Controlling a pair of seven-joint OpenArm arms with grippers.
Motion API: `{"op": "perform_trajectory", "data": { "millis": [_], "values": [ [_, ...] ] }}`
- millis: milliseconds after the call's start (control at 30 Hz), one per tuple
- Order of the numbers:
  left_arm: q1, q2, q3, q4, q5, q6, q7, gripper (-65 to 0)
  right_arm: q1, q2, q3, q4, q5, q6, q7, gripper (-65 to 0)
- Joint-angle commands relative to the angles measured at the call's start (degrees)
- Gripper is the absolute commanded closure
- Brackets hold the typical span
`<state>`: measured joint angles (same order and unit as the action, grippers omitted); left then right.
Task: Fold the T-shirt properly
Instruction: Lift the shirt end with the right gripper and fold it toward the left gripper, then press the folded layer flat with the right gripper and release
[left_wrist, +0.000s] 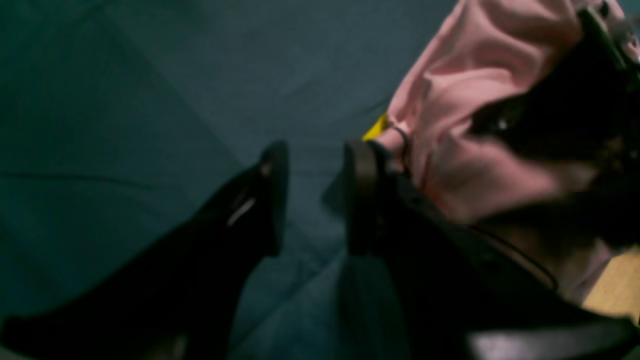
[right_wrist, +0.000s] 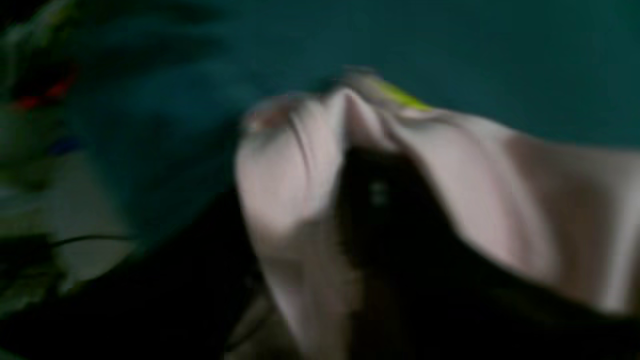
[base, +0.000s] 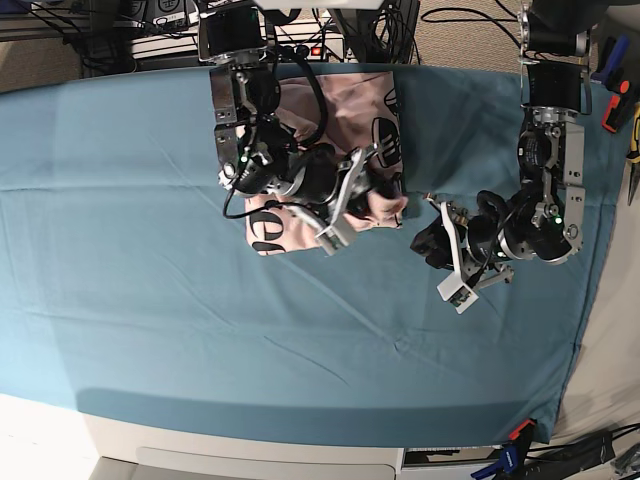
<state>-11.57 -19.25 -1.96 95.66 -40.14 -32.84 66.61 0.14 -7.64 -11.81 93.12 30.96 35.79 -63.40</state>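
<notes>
The pale pink T-shirt (base: 340, 125) lies bunched at the far middle of the table, with black lettering showing at its edges. My right gripper (base: 385, 197) is part open at a raised fold of the T-shirt (right_wrist: 295, 165), and the cloth drapes over its dark finger (right_wrist: 380, 200). That view is blurred. My left gripper (left_wrist: 316, 165) is open and empty over the teal table cloth, just beside the T-shirt's edge (left_wrist: 480, 65). It also shows in the base view (base: 428, 240). A small yellow tag (left_wrist: 376, 127) sticks out at the shirt's edge.
The teal table cloth (base: 150, 250) covers the table. Cables and electronics (base: 170, 25) lie along the far edge. Hand tools (base: 630, 140) sit off the right edge, and clamps (base: 510, 455) sit at the near right corner.
</notes>
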Motion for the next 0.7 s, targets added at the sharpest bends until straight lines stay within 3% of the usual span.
{"op": "perform_trajectory", "data": {
  "millis": [0,67,467,600,667],
  "values": [
    [-1.3,-0.6,-0.3,1.0,-1.0,0.0,-1.2,-20.0,1.0,-0.5,-0.2,1.1,3.8,1.7,0.4,-26.9],
    [-1.3,-0.6,-0.3,0.9,-0.9,0.0,-1.3,-20.0,0.9,-0.5,-0.2,2.0,9.3,4.2,-1.6,-27.0],
    [-0.4,-0.9,-0.3,0.3,0.2,-0.1,-2.5,-20.0,-3.0,-0.3,-0.2,19.7,30.7,4.2,-15.9,-26.9],
    [0.8,-0.9,-0.3,-0.2,1.4,0.0,-3.2,-20.0,-5.0,1.5,-0.1,22.6,26.8,4.2,-16.1,-26.7],
    [1.4,-0.9,-0.3,-0.2,1.6,-0.1,-3.2,-20.0,-4.9,2.8,0.0,23.2,21.3,4.2,-14.8,-21.5]
  ]
}}
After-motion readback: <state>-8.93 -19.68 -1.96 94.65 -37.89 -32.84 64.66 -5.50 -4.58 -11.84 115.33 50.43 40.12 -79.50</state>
